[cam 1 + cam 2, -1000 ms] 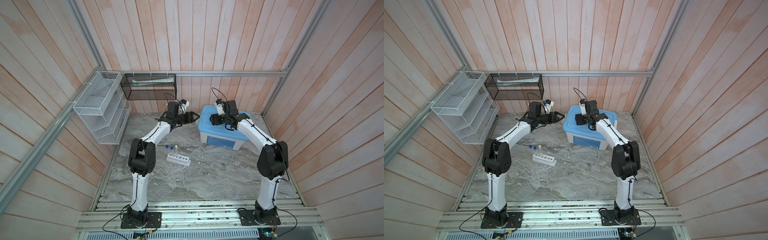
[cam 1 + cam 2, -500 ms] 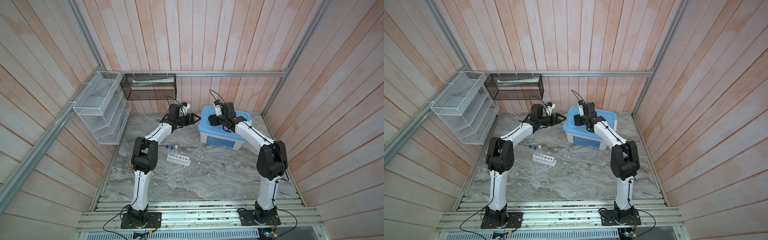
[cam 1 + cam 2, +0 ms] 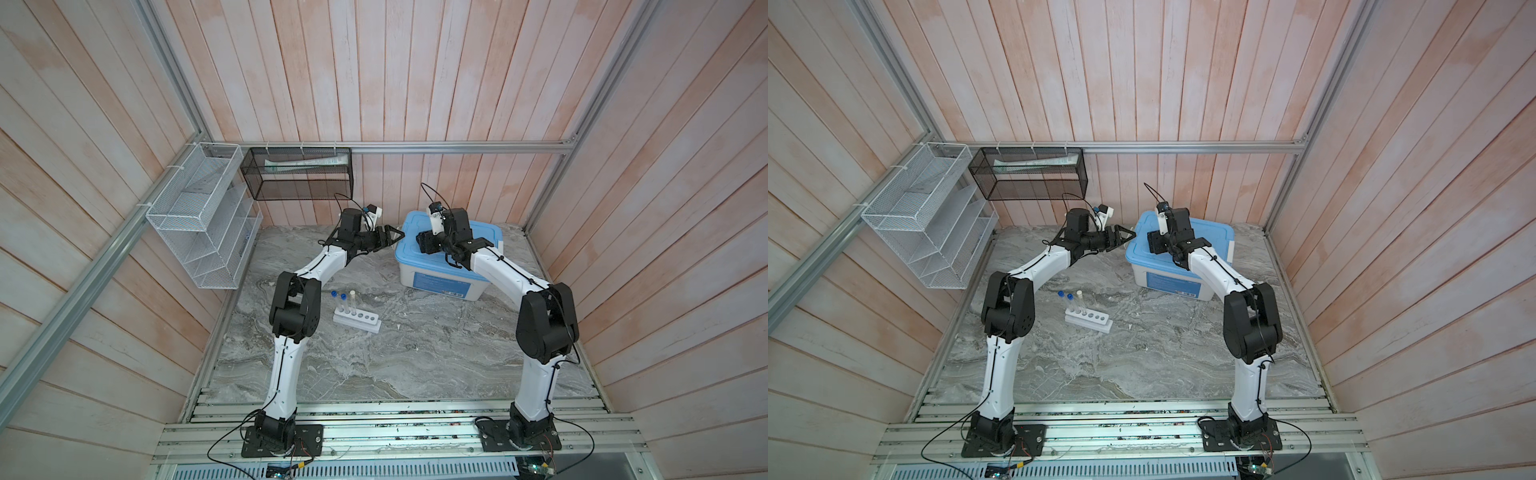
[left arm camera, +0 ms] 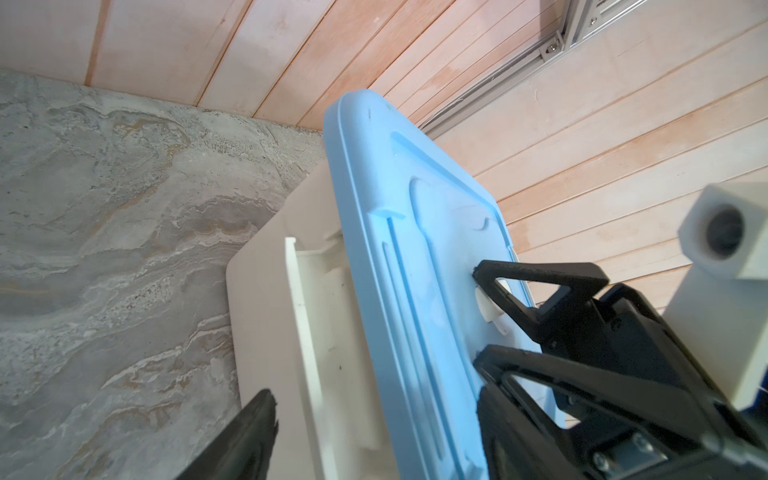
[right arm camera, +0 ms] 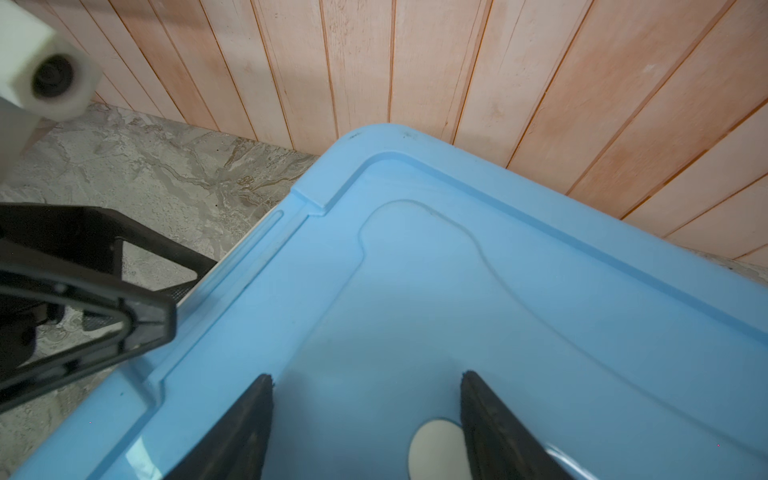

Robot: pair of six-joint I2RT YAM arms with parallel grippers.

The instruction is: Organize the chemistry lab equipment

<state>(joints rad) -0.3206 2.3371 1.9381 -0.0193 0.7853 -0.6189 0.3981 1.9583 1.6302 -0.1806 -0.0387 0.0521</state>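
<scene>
Chemistry lab equipment sits in two places around the large white plastic bin with its matte sky-blue lid. Nearest, in front of the bin and to its left on the grey marbled tabletop, is a white six-hole plastic rack. It holds three thin clear test tubes, two blue-capped and one white-capped, upright at the end away from the bin. Its other holes show as dark rounds.

The bin's front wall carries a blue label whose pale writing is too small to read. On the lid lies a small white round dish, cut off by the frame edge. It is between the wide-spread fingers of the right gripper, just beside one of them; whether they touch cannot be told. The left gripper is also spread and grips nothing, its black trussed fingers at the lid's left rim.

Left of the bin, a white wire tiered basket hangs on the plank wall. Farther back hangs a black mesh basket holding a pale packet whose print is unreadable.
</scene>
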